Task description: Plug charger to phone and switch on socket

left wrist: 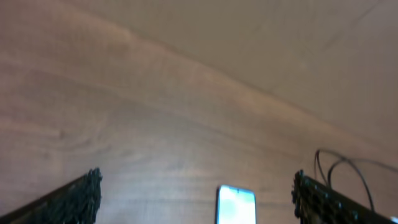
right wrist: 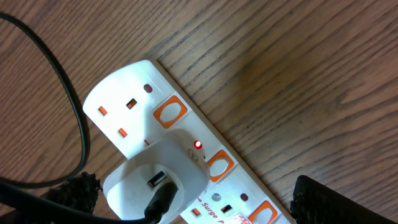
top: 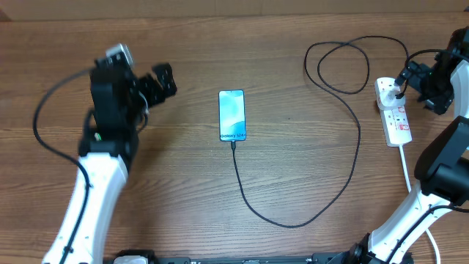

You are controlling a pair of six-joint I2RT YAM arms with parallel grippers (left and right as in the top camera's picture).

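Note:
The phone (top: 231,115) lies flat mid-table with its screen lit; its top end shows in the left wrist view (left wrist: 236,205). The charger's black cable (top: 344,183) has its tip at the phone's near end and loops right to the socket (top: 396,117). In the right wrist view its black plug (right wrist: 160,200) sits in a white adapter (right wrist: 134,180) on the socket (right wrist: 134,109), and a red light (right wrist: 198,145) glows. My right gripper (top: 421,86) (right wrist: 199,208) is open, straddling the adapter. My left gripper (top: 163,82) (left wrist: 198,199) is open and empty, left of the phone.
The socket's thick white lead (top: 407,167) runs toward the front edge beside my right arm. The black cable forms a loose loop (top: 344,66) at the back right. The phone and cable lie on the wooden table (top: 183,183) between the arms.

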